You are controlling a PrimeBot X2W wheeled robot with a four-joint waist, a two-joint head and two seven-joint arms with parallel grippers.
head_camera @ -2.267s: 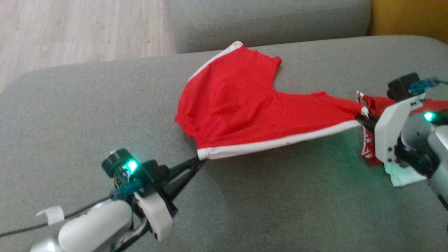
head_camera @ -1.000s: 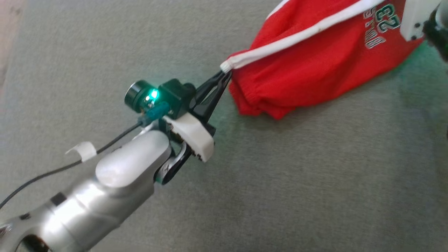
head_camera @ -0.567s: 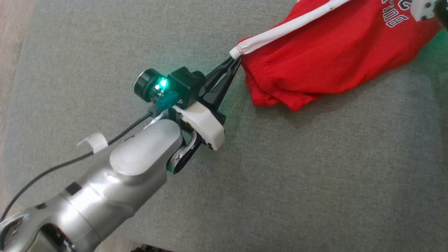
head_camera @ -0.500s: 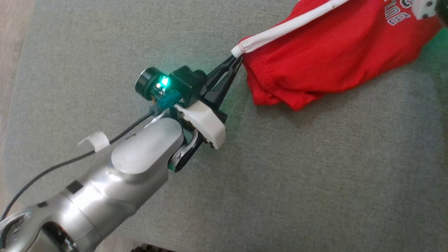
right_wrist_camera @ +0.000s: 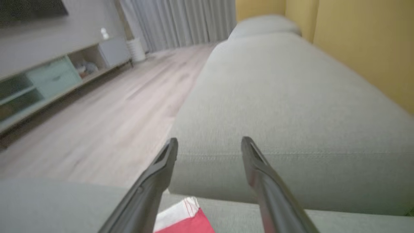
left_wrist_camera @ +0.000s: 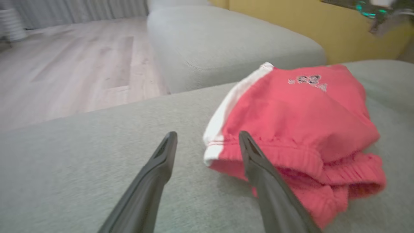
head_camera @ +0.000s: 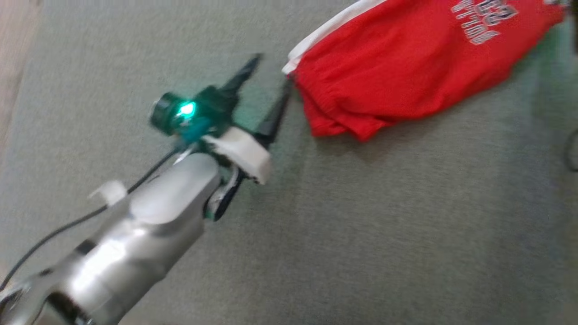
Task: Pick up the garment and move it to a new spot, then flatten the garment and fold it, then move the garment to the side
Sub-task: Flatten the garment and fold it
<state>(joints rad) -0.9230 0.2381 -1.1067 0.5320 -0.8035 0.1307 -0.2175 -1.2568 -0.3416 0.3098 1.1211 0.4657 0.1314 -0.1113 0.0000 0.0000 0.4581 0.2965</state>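
The garment (head_camera: pixel 406 63), red shorts with a white side stripe and pale lettering, lies folded over on the grey sofa cushion (head_camera: pixel 361 234) at the head view's upper right. My left gripper (head_camera: pixel 272 74) stands open just left of its white-striped waistband corner, touching nothing. In the left wrist view the garment (left_wrist_camera: pixel 297 129) lies to the right, my left gripper (left_wrist_camera: pixel 207 137) open with one finger beside the waistband corner. My right gripper (right_wrist_camera: pixel 209 144) is open and empty above the cushion, a corner of the garment (right_wrist_camera: pixel 186 220) below it.
A second grey sofa section (left_wrist_camera: pixel 226 42) stands beyond the cushion, with wooden floor (left_wrist_camera: pixel 71 64) to its left and a yellow wall (left_wrist_camera: pixel 307 22) behind. A low media cabinet (right_wrist_camera: pixel 48 77) and curtains (right_wrist_camera: pixel 181 22) stand far off across the floor.
Both grippers have opened and let go of the garment, which now rests folded on the cushion. My left gripper has drawn slightly back from the waistband corner. The head camera has also shifted.
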